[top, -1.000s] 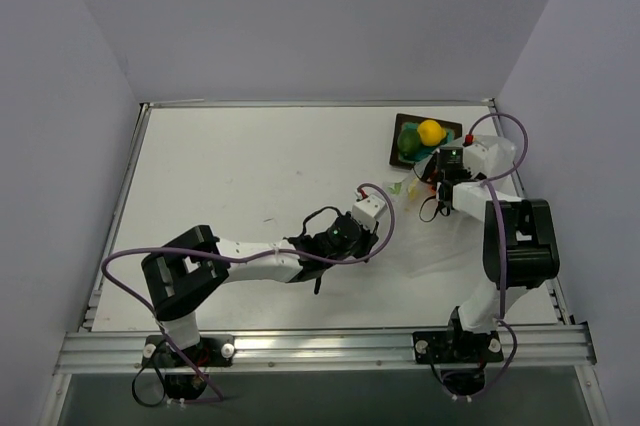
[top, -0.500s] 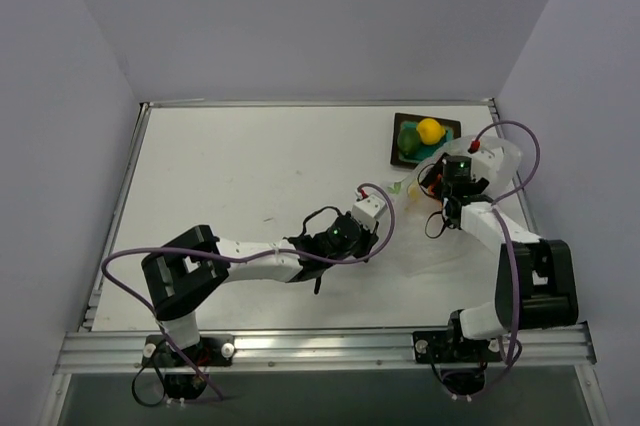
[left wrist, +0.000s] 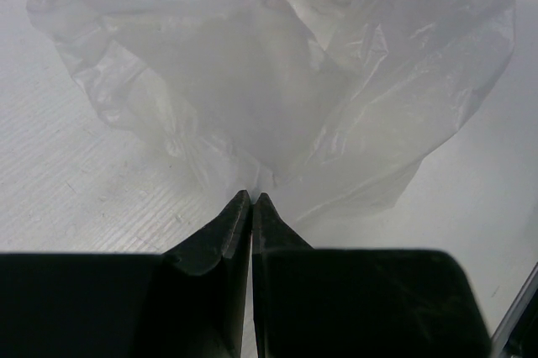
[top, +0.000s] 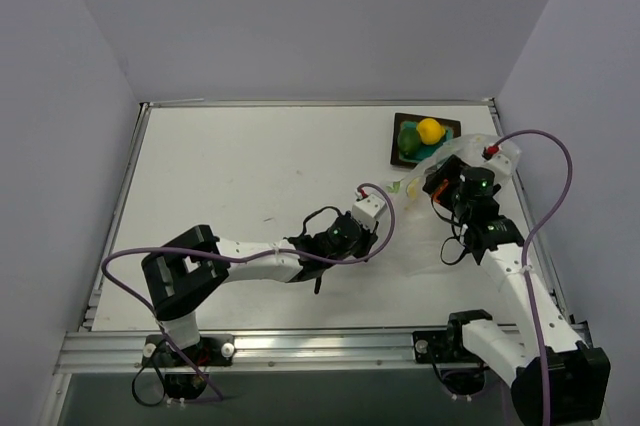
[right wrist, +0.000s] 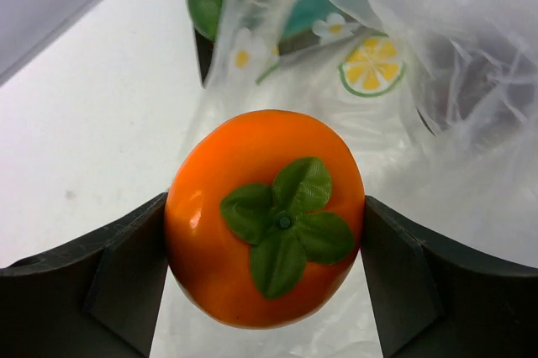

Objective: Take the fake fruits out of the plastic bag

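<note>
My right gripper [right wrist: 265, 219] is shut on the orange fruit [right wrist: 265, 215] with the green leafy stem and holds it over the clear plastic bag [right wrist: 437, 97]. In the top view the orange fruit [top: 437, 189] shows at the right gripper [top: 440, 186]. My left gripper [left wrist: 253, 198] is shut on a corner of the crinkled plastic bag [left wrist: 286, 81]; in the top view it [top: 385, 198] sits at the bag's left end [top: 415, 221]. The yellow lemon [top: 430, 131] and the green fruit [top: 408, 142] lie in the dark tray [top: 447, 128]. No dark red fruit shows.
The dark square tray with teal inside stands at the back right, just beyond the bag; it also shows in the right wrist view [right wrist: 195, 47]. The table's right edge [top: 525, 196] runs close to the right arm. A purple cable loops above the right arm.
My right arm has swung out toward the near right, lifting the orange fruit up near the tray. The left gripper has stayed on the bag.
</note>
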`<state>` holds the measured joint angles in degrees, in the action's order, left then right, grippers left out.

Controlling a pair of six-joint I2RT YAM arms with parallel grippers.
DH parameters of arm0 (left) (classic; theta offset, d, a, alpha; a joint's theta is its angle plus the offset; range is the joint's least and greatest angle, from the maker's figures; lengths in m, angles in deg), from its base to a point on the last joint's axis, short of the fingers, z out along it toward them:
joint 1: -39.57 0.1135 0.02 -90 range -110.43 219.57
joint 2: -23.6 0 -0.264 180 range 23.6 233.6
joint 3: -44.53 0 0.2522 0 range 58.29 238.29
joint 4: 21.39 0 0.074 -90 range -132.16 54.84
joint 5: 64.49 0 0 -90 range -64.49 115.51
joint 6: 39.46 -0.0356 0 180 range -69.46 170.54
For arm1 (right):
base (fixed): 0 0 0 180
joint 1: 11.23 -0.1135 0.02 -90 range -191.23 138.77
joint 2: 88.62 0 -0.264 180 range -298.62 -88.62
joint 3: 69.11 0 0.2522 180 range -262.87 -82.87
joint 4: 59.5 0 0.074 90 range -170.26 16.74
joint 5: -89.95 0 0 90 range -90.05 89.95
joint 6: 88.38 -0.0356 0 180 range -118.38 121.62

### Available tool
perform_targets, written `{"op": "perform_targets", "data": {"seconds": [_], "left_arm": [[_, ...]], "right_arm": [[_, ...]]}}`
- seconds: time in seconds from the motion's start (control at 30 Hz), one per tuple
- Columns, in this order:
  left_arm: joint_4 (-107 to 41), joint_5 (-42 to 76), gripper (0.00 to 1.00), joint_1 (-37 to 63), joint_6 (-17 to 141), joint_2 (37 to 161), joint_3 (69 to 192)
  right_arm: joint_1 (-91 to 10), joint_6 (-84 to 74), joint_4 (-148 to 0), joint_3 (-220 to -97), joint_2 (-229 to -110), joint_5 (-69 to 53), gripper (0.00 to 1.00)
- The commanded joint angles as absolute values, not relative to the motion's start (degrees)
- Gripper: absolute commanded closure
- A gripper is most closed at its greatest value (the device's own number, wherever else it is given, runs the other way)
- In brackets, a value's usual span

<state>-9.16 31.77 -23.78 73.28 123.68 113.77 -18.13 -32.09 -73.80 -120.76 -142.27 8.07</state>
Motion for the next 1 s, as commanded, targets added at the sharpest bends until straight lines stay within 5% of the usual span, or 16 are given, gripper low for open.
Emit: {"op": "perform_targets", "data": {"seconds": [0.0, 0.6, 0.97], "left_arm": [[-7.38, 31.40, 0.98, -24.06, 73.30, 121.25, 114.54], [-8.00, 31.40, 0.98, -23.98, 73.04, 122.22, 115.07], [-8.09, 31.14, 0.98, -23.89, 73.04, 123.27, 115.50]], "right_arm": [[-19.58, -32.66, -75.37, -128.82, -143.80, 6.10, 0.55], [-20.73, -21.94, -65.44, -163.02, -192.75, 16.73, 0.58], [-15.28, -23.78, -63.59, -152.92, -192.51, 19.55, 0.58]]}}
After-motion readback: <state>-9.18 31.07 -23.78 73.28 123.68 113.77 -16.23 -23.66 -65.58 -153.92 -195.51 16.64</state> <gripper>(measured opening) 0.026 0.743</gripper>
